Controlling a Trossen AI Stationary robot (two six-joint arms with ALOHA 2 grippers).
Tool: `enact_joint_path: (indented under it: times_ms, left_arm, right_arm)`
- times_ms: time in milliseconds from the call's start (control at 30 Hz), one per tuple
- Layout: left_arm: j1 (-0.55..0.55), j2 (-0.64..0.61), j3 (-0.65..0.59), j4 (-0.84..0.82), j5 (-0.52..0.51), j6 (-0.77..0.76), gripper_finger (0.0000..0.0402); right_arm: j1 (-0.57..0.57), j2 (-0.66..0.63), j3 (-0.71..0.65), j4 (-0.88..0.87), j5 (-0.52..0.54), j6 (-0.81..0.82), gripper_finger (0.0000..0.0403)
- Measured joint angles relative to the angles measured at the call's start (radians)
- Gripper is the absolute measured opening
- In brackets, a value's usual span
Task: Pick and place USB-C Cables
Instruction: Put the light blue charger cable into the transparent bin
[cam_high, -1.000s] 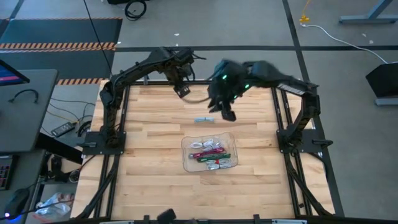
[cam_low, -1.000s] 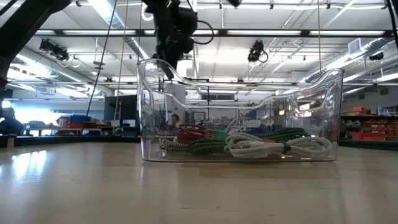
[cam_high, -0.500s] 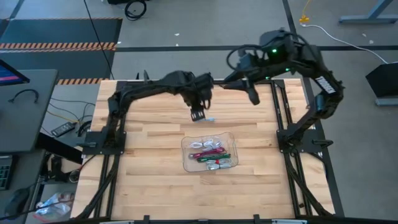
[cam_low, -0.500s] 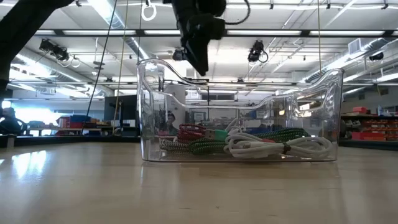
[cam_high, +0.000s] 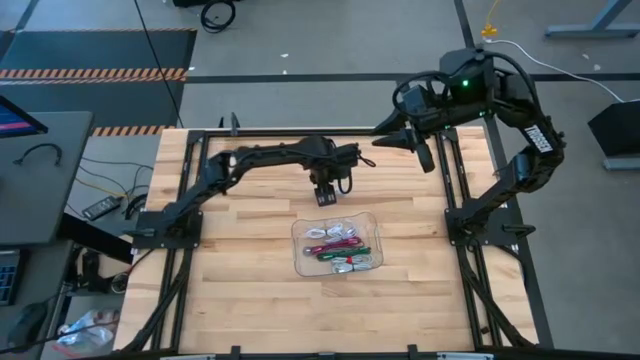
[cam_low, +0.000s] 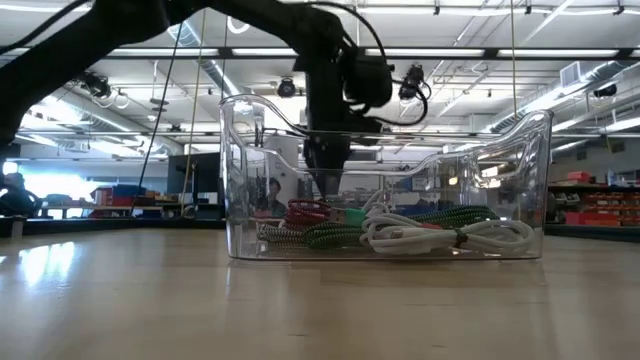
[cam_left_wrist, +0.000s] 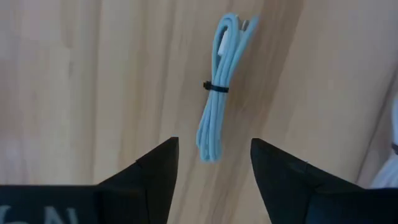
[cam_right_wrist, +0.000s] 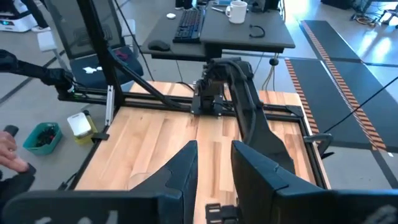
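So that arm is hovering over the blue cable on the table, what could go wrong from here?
The left gripper is open over only one end of the blue cable, so closing there may let the bundle swing or slip out. The cable lies close to the tray, so a low approach might nudge its wall. The right gripper waits raised near the table's far edge, apparently out of the way.

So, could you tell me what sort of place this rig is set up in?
Probably a large industrial lab or workshop: exposed ceiling beams with strip lights, hazard-striped floor marking, and a desk with keyboard beyond the wooden table.
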Motion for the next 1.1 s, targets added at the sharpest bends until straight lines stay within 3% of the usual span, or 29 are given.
enact_joint_path:
  times_ms: [500, 1100]
  left_arm:
    - [0.018, 0.063, 0.000, 0.158, 0.080, -0.020, 0.0208]
    - [0.022, 0.149, 0.005, 0.154, 0.124, -0.006, 0.0204]
  right_arm:
    - [0.000, 0.001, 0.000, -0.001, -0.008, 0.000, 0.0103]
    - [0.000, 0.002, -0.001, -0.001, -0.034, 0.023, 0.0103]
